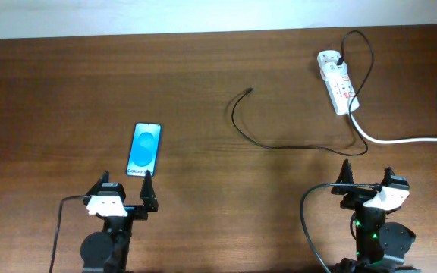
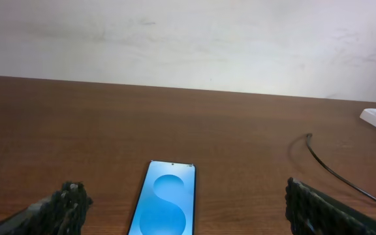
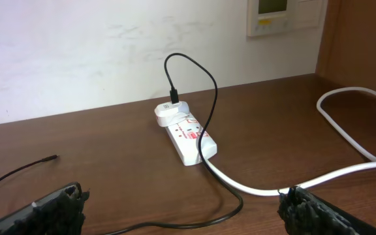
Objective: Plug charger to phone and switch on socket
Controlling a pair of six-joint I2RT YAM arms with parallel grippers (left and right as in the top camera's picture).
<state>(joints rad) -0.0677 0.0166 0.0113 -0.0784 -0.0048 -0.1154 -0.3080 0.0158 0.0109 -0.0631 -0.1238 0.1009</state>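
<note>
Left claw (image 1: 126, 179), right claw (image 1: 367, 170) — both agape, dark wood tabletop (image 1: 203, 76), white wall (image 2: 175, 39)

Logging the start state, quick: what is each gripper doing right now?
Left gripper: open, holding nothing; the phone lies just ahead of it.
Right gripper: open, holding nothing.

light: bright, even | shadows: soft | phone (image 1: 145, 149) screen glowing | wrist views slightly soft

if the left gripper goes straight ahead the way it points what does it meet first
Either the phone or the wall behind the table; the phone lies flat just ahead, and the open left gripper might pass over it, since height is unclear.
</note>
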